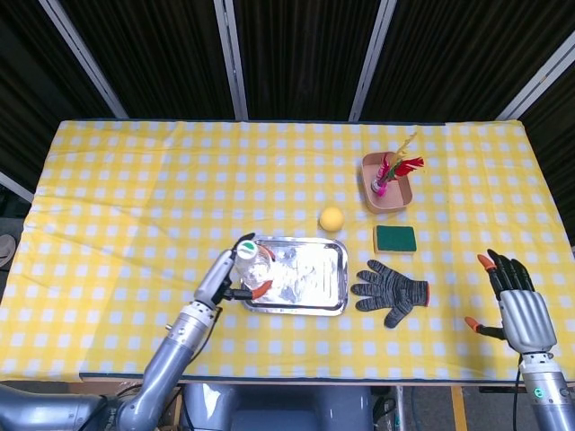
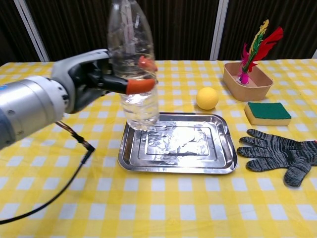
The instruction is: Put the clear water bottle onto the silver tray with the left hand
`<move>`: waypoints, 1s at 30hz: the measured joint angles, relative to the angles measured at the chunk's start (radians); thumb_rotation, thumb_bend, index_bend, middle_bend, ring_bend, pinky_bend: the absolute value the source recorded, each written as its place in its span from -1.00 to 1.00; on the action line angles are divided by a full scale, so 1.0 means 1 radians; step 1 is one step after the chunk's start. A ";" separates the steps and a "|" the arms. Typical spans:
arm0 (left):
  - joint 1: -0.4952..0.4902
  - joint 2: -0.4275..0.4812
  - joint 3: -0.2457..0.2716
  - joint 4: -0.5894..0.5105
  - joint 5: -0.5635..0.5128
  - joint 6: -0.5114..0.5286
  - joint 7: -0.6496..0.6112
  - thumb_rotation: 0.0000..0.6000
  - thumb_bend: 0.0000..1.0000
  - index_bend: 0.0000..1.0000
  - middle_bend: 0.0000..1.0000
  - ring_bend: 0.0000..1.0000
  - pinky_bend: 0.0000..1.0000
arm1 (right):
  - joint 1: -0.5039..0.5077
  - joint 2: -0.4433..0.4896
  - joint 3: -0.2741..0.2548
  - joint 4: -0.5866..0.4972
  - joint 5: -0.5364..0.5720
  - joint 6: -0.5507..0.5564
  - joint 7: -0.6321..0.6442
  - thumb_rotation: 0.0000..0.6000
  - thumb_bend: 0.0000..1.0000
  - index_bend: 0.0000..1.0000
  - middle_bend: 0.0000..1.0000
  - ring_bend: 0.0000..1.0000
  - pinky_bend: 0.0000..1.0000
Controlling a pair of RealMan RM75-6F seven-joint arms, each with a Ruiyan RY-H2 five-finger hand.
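The left robot hand (image 2: 94, 79) wraps the water bottle (image 2: 134, 69) around its middle, keeping it upright, probably so it can stand steady when released. The bottle's base is over the far-left corner of the tray (image 2: 198, 161); contact cannot be judged. The right robot hand (image 1: 519, 301) hovers spread and empty above the bench (image 1: 135, 180).

The head view looks steeply down from high above the near edge, taking in the whole table (image 1: 126, 180). The chest view sits low and close, facing across toward the far side. Both share the tray (image 1: 337, 278) (image 2: 148, 166), glove (image 1: 393, 292) (image 2: 277, 153) and ball (image 1: 331, 218) (image 2: 207, 98).
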 measured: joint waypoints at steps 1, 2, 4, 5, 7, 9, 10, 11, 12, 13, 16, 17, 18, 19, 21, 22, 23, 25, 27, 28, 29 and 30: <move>0.019 0.031 0.005 -0.012 0.009 0.007 -0.012 1.00 -0.07 -0.02 -0.05 -0.99 -1.00 | 0.000 0.000 -0.001 -0.002 -0.002 0.001 -0.003 1.00 -0.90 -0.88 -1.00 -1.00 -1.00; 0.046 0.074 0.012 -0.024 0.023 0.017 -0.034 1.00 -0.06 -0.02 -0.05 -0.99 -1.00 | 0.000 0.000 -0.003 -0.006 -0.005 0.002 -0.008 1.00 -0.90 -0.88 -1.00 -1.00 -1.00; 0.087 0.135 0.019 -0.036 0.042 0.031 -0.080 1.00 -0.06 -0.02 -0.05 -0.99 -1.00 | 0.000 -0.001 -0.005 -0.011 -0.009 0.002 -0.017 1.00 -0.90 -0.88 -1.00 -1.00 -1.00; 0.109 0.167 0.022 -0.041 0.053 0.035 -0.116 1.00 -0.06 -0.02 -0.05 -0.99 -1.00 | 0.000 -0.003 -0.006 -0.013 -0.010 0.002 -0.023 1.00 -0.90 -0.88 -1.00 -1.00 -1.00; 0.132 0.200 0.024 -0.046 0.069 0.034 -0.166 1.00 -0.06 -0.02 -0.05 -0.99 -1.00 | 0.000 -0.005 -0.007 -0.014 -0.011 0.001 -0.033 1.00 -0.90 -0.88 -1.00 -1.00 -1.00; 0.139 0.211 0.026 -0.048 0.077 0.023 -0.197 1.00 -0.06 -0.03 -0.06 -0.99 -1.00 | 0.002 -0.009 -0.008 -0.016 -0.013 0.000 -0.041 1.00 -0.90 -0.88 -1.00 -1.00 -1.00; 0.135 0.205 0.026 -0.048 0.077 0.016 -0.195 1.00 -0.06 -0.03 -0.06 -0.99 -1.00 | 0.003 -0.010 -0.008 -0.016 -0.012 -0.001 -0.042 1.00 -0.90 -0.88 -1.00 -1.00 -1.00; 0.125 0.190 0.026 -0.047 0.073 0.006 -0.183 1.00 -0.06 -0.03 -0.06 -0.99 -1.00 | 0.003 -0.010 -0.007 -0.014 -0.010 -0.002 -0.042 1.00 -0.90 -0.88 -1.00 -1.00 -1.00; 0.115 0.171 0.027 -0.046 0.069 -0.002 -0.169 1.00 -0.06 -0.03 -0.07 -0.99 -1.00 | 0.003 -0.011 -0.006 -0.012 -0.006 -0.004 -0.043 1.00 -0.90 -0.88 -1.00 -1.00 -1.00; 0.104 0.149 0.027 -0.044 0.063 -0.009 -0.152 1.00 -0.06 -0.03 -0.07 -0.99 -1.00 | 0.003 -0.011 -0.005 -0.010 -0.002 -0.005 -0.043 1.00 -0.90 -0.88 -1.00 -1.00 -1.00; 0.063 0.053 0.029 -0.033 0.036 -0.031 -0.095 1.00 -0.06 -0.03 -0.07 -0.99 -1.00 | 0.003 -0.010 0.000 -0.006 0.009 -0.009 -0.038 1.00 -0.90 -0.88 -1.00 -1.00 -1.00; 0.049 0.015 0.029 -0.026 0.022 -0.036 -0.072 1.00 -0.06 -0.03 -0.07 -0.99 -1.00 | 0.003 -0.008 0.001 -0.005 0.010 -0.008 -0.032 1.00 -0.90 -0.88 -1.00 -1.00 -1.00; 0.042 -0.009 0.029 -0.020 0.012 -0.036 -0.053 1.00 -0.06 -0.03 -0.07 -0.99 -1.00 | 0.002 -0.006 0.002 -0.004 0.010 -0.006 -0.028 1.00 -0.90 -0.88 -1.00 -1.00 -1.00; 0.039 -0.026 0.028 -0.016 0.004 -0.033 -0.037 1.00 -0.06 -0.03 -0.07 -0.99 -1.00 | 0.001 -0.004 0.002 -0.004 0.009 -0.003 -0.024 1.00 -0.90 -0.88 -1.00 -1.00 -1.00; 0.042 -0.032 0.022 -0.013 -0.001 -0.023 -0.019 1.00 -0.06 -0.02 -0.07 -0.99 -1.00 | -0.001 0.000 0.002 -0.004 0.005 0.002 -0.014 1.00 -0.90 -0.88 -1.00 -1.00 -1.00; 0.047 -0.021 0.019 -0.013 -0.002 -0.018 -0.022 1.00 -0.06 -0.02 -0.07 -0.99 -1.00 | -0.001 0.002 0.002 -0.004 0.003 0.004 -0.010 1.00 -0.90 -0.88 -1.00 -1.00 -1.00; 0.056 0.002 0.014 -0.011 -0.002 -0.012 -0.030 1.00 -0.06 -0.02 -0.07 -0.99 -1.00 | -0.002 0.003 0.001 -0.006 0.000 0.007 -0.006 1.00 -0.90 -0.88 -1.00 -1.00 -1.00; 0.071 0.050 0.005 -0.008 -0.002 -0.008 -0.053 1.00 -0.06 -0.02 -0.06 -0.99 -1.00 | -0.003 0.003 0.000 -0.007 -0.002 0.007 -0.007 1.00 -0.90 -0.88 -1.00 -1.00 -1.00; 0.087 0.107 -0.008 0.001 -0.003 -0.014 -0.094 1.00 -0.06 -0.02 -0.07 -0.99 -1.00 | -0.001 0.001 -0.002 -0.008 -0.003 0.004 -0.012 1.00 -0.90 -0.88 -1.00 -1.00 -1.00; 0.091 0.125 -0.013 0.008 -0.003 -0.022 -0.113 1.00 -0.06 -0.02 -0.07 -0.99 -1.00 | -0.001 0.000 -0.002 -0.008 -0.003 0.003 -0.014 1.00 -0.90 -0.88 -1.00 -1.00 -1.00; 0.093 0.137 -0.018 0.023 -0.004 -0.036 -0.134 1.00 -0.06 -0.02 -0.07 -0.99 -1.00 | 0.000 -0.001 -0.002 -0.009 -0.003 0.002 -0.018 1.00 -0.90 -0.88 -1.00 -1.00 -1.00; 0.091 0.137 -0.021 0.037 -0.006 -0.048 -0.143 1.00 -0.06 -0.02 -0.07 -0.99 -1.00 | 0.000 -0.002 -0.002 -0.009 -0.002 0.001 -0.020 1.00 -0.90 -0.88 -1.00 -1.00 -1.00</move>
